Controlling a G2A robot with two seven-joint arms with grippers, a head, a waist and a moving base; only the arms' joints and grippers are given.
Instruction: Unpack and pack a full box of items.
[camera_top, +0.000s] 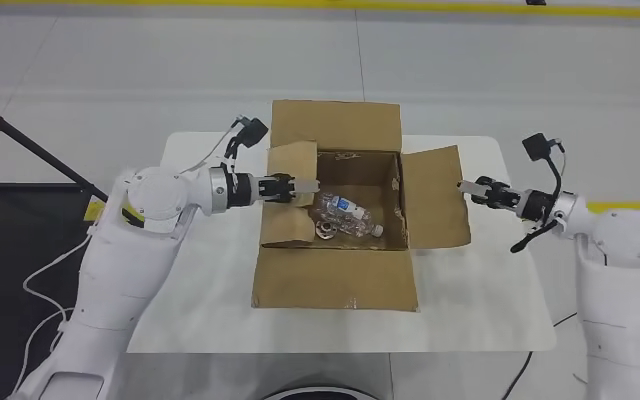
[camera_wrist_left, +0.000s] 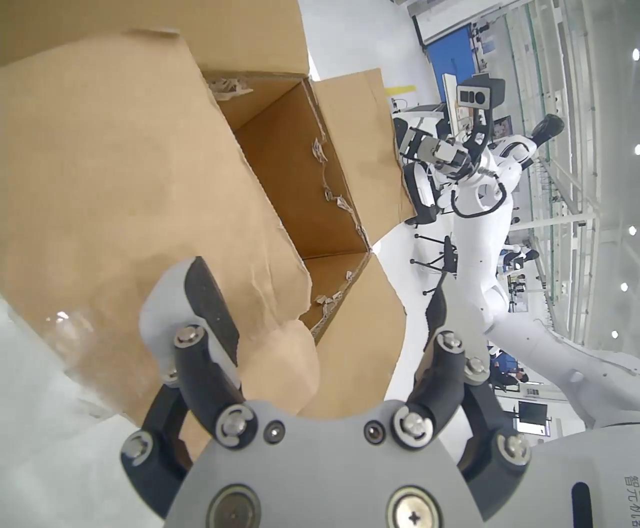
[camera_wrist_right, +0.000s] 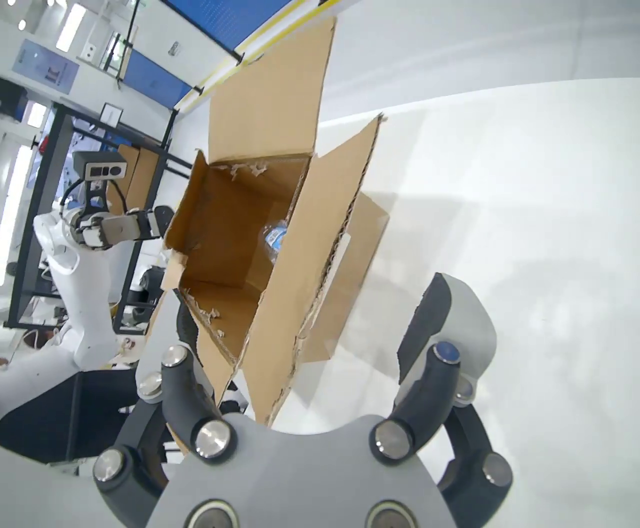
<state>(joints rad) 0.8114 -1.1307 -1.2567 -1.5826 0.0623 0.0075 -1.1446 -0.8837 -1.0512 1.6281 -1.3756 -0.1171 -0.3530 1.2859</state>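
A brown cardboard box (camera_top: 330, 280) stands open in the middle of the white table, the left flap folded in over the opening and the others spread. Clear plastic bottles (camera_top: 345, 215) lie on its floor, and one bottle (camera_wrist_right: 274, 236) peeks past the side flap. My left gripper (camera_top: 305, 188) is at the box's left flap (camera_top: 290, 165). In the left wrist view the left gripper (camera_wrist_left: 317, 287) is open, with the flap's (camera_wrist_left: 125, 200) torn edge between its fingers. My right gripper (camera_top: 465, 188) hovers at the outer edge of the right flap (camera_top: 435, 200). The right gripper (camera_wrist_right: 310, 310) is open astride that flap (camera_wrist_right: 300, 280).
The white table (camera_top: 480, 310) has free room in front of the box and on both sides. The back flap (camera_top: 335, 122) is spread outward behind the opening, and the front flap lies flat toward me.
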